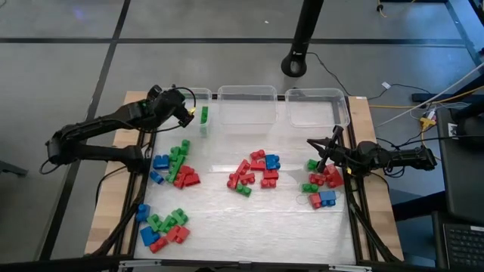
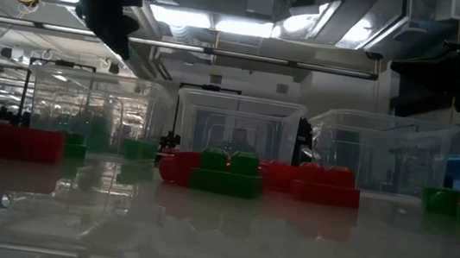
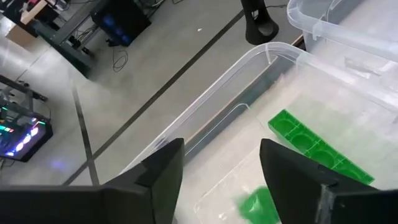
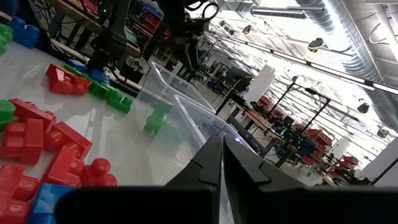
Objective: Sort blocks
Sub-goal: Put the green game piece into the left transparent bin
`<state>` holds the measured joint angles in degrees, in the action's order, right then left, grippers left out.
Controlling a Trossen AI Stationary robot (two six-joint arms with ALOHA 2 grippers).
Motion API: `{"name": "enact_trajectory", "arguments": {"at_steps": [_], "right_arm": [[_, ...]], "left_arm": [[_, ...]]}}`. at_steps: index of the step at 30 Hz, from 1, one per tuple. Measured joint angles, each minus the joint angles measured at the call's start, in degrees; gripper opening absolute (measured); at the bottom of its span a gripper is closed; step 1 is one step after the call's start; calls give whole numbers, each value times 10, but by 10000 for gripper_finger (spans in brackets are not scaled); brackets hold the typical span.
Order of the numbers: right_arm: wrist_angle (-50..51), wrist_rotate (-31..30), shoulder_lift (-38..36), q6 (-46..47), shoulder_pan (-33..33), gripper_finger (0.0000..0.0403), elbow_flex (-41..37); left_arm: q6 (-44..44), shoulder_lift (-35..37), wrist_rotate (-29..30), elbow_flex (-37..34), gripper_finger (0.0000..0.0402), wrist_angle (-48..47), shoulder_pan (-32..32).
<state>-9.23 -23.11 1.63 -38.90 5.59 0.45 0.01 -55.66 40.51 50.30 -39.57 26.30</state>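
blocks (image 1: pixel 253 172) – studded red, green, blue clusters across worktop | left gripper (image 1: pixel 190 113) – spread, over far-left bin (image 1: pixel 198 97), apparently empty | right gripper (image 1: pixel 321 148) – closed, right edge

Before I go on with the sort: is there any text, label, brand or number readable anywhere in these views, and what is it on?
None: no readable text shows in any view.
The blocks carry only studs, no print.
The clear bins bear no label that shows.
The left gripper and the right gripper show no markings.
The room's screens and shelves are too blurred to read.
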Motion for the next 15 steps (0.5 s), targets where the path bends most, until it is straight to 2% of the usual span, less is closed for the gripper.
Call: {"name": "enact_trajectory", "arguments": {"at_steps": [3,5,11,15], "right_arm": [[0,0,0,0,0,19,0],[1,0,0,-1,0,19,0],[3,0,0,-4,0,19,0],[4,0,0,-6,0,19,0]], "left_arm": [[3,0,-1,5,210,-3,0],[-10,2,-27,20,211,-6,-13],[-86,21,-217,48,205,-5,-99],[-135,22,-335,47,204,-48,-155]]}}
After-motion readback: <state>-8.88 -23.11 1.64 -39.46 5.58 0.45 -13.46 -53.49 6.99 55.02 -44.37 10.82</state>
